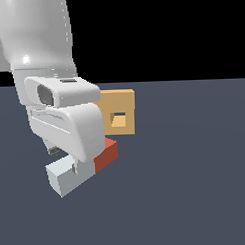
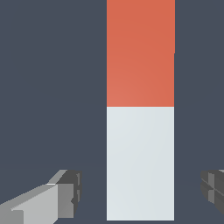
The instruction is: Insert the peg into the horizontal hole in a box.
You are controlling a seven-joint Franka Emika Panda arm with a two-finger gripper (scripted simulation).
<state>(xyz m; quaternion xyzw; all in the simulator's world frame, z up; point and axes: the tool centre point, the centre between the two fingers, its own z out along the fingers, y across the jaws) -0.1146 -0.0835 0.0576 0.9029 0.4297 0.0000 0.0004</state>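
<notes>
The peg (image 1: 78, 171) lies flat on the dark floor, its pale grey-white half toward the camera and its red half (image 1: 106, 154) toward the box. The tan-orange box (image 1: 116, 114) stands behind it, with its small square hole (image 1: 118, 119) facing the camera. The arm's hand hangs over the peg's middle and hides part of it. In the wrist view the peg (image 2: 140, 131) runs lengthwise between the fingers. My gripper (image 2: 140, 192) is open, its fingertips (image 2: 70, 190) standing apart on either side of the white half, with gaps on both sides.
The dark grey-blue floor (image 1: 196, 182) spreads around the peg and box. The white arm links (image 1: 36, 42) fill the upper part of the exterior view's left.
</notes>
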